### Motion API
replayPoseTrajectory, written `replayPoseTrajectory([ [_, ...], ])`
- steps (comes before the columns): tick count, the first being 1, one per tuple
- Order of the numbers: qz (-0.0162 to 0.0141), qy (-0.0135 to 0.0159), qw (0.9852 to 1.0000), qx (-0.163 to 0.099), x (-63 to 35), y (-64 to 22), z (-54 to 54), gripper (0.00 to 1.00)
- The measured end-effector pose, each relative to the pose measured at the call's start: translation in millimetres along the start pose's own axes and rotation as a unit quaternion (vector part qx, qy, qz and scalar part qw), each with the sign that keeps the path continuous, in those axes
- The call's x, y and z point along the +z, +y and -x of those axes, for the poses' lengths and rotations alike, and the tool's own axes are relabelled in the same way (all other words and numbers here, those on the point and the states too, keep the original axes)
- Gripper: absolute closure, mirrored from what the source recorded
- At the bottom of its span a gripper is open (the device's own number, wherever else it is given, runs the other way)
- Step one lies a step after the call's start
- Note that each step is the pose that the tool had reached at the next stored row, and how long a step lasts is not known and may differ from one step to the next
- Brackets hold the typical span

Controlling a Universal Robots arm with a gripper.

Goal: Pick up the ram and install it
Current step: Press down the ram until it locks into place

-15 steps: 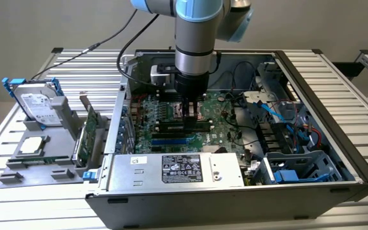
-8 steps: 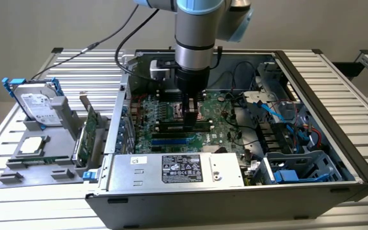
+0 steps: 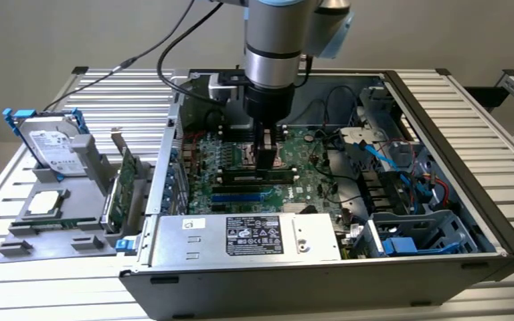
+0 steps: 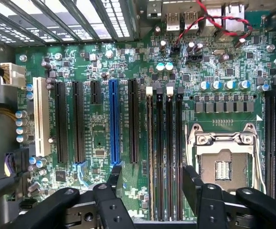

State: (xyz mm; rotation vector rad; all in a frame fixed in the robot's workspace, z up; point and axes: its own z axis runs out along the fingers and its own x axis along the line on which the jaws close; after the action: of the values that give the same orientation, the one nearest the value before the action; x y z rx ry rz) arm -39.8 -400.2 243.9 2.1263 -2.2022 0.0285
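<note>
Directly above the motherboard (image 3: 239, 170), the gripper (image 4: 149, 183) hangs with fingers apart, holding nothing.

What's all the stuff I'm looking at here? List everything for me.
computer case: one, dark grey, open, on the table
table: one, silver, slatted
motherboard: one, green, inside the case
ram: one, green and dark, at the memory slots below the fingers
power supply: one, silver, at the case's near edge
hard drive: one, silver, on a grey stand, exterior view's left
expansion card: one, green, upright beside the case
robot arm: one, silver
fingers: two, black, open
</note>
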Motion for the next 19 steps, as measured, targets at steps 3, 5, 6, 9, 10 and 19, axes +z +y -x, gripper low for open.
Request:
replayPoseTrajectory([
  [3, 0.0002, 0.0000, 1.0000, 0.000, -3.5, 0.2, -0.3, 0.52],
  [5, 0.0002, 0.0000, 1.0000, 0.000, -4.8, 0.2, -0.4, 0.64],
  [6, 0.0002, 0.0000, 1.0000, 0.000, -5.2, 0.2, -0.3, 0.64],
  [9, 0.0002, -0.0001, 1.0000, 0.000, -5.8, 0.2, -0.3, 0.82],
  [10, 0.0002, -0.0001, 1.0000, 0.000, -5.8, 0.2, -0.3, 0.82],
  [19, 0.0002, 0.0000, 1.0000, 0.000, -0.5, -0.1, 1.2, 0.89],
])
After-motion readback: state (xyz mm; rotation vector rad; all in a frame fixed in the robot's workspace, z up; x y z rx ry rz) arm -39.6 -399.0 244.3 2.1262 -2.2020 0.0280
